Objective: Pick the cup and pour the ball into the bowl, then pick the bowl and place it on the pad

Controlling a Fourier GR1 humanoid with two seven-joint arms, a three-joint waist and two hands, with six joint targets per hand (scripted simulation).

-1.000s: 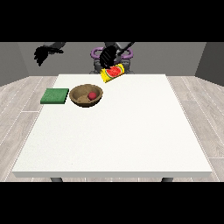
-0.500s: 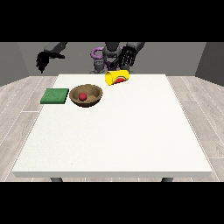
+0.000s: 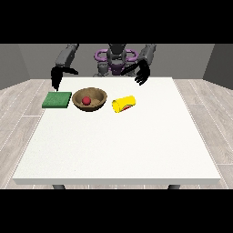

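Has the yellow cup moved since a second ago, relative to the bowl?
Yes. The yellow cup was held up behind the bowl; it now lies on its side on the table, to the bowl's right in view, apart from the hands.

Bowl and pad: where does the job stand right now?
Pour looks done: the red ball sits in the bowl, and the yellow cup lies on its side beside it. Neither hand holds anything. Left: lift the bowl onto the green pad, which lies bare beside it.
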